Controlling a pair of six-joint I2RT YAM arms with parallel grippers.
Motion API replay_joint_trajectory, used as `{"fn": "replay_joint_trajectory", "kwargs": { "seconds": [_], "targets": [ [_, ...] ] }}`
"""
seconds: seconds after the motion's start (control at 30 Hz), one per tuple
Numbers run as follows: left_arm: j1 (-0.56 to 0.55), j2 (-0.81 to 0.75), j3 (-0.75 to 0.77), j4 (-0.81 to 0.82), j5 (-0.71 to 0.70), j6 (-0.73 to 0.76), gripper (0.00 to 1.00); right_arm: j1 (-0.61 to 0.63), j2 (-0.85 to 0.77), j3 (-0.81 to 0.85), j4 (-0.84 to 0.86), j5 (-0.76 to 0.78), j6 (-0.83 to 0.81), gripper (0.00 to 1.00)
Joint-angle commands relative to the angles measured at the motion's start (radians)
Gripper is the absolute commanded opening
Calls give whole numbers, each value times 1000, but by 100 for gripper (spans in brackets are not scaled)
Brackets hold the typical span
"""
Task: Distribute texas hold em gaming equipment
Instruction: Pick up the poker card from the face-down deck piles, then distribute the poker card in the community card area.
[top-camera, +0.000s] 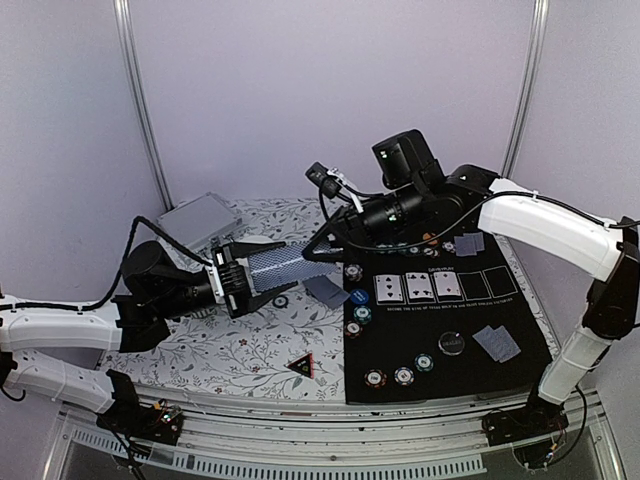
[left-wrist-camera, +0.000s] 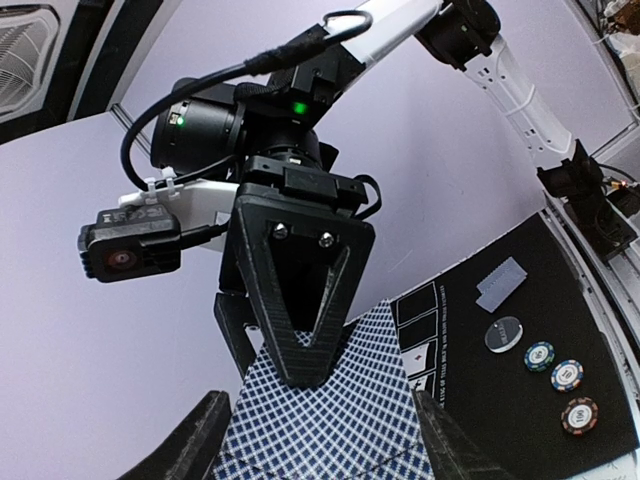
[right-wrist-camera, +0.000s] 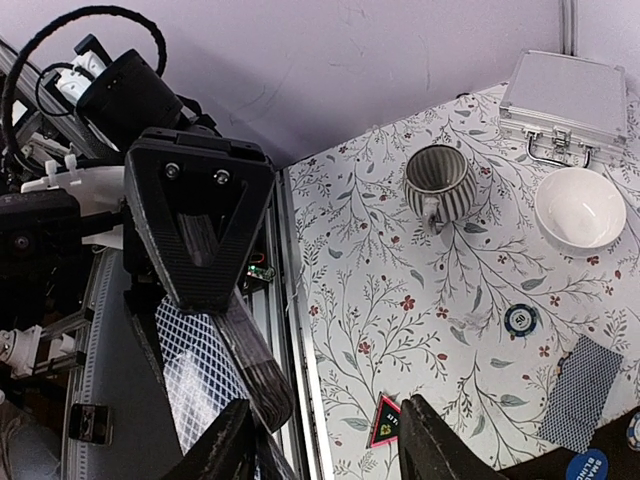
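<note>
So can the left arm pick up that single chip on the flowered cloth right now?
Probably not yet: the left gripper is closed on the deck of cards, with the right gripper at its far end. The chip itself lies uncovered on the cloth.

Blue button (right-wrist-camera: 598, 468): "SMA… BLIN…", cut off. Print on black mat (top-camera: 470, 380) illegible.
</note>
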Motion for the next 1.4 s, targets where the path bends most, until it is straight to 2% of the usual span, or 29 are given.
{"fn": "replay_joint_trajectory", "kwargs": {
  "seconds": [0.0, 0.37, 0.4, 0.47, 0.5, 0.9, 1.1, 1.2, 1.27, 1.37],
  "targets": [
    [-15, -7, 4, 38, 0, 4, 56, -2, -33, 40, -57, 22, -34, 47],
    [-15, -8, 4, 38, 1, 4, 57, -9, -33, 86, -141, 25, -69, 24],
    [-15, -8, 5, 38, 1, 4, 56, -10, -34, 88, -147, 20, -70, 21],
    [-15, -6, 6, 38, 1, 2, 57, -11, -37, 91, -149, -12, -72, 7],
    [-16, -6, 5, 38, 1, 3, 56, -12, -37, 93, -151, -28, -72, 3],
    [-15, -4, 6, 37, 1, 2, 57, -52, -89, 118, -255, -8, -94, 2],
    [-15, -5, 6, 37, 2, 1, 56, -83, -140, 132, -251, -38, -126, 1],
    [-15, -6, 7, 36, 2, 1, 57, -194, -210, 65, -140, -76, -84, 1],
    [-15, -6, 7, 37, 4, 0, 56, -292, -268, -15, -22, -91, 35, 1],
    [-15, -8, 7, 35, 5, -1, 56, -456, -337, -155, 128, -33, 207, 1]
  ]
}}
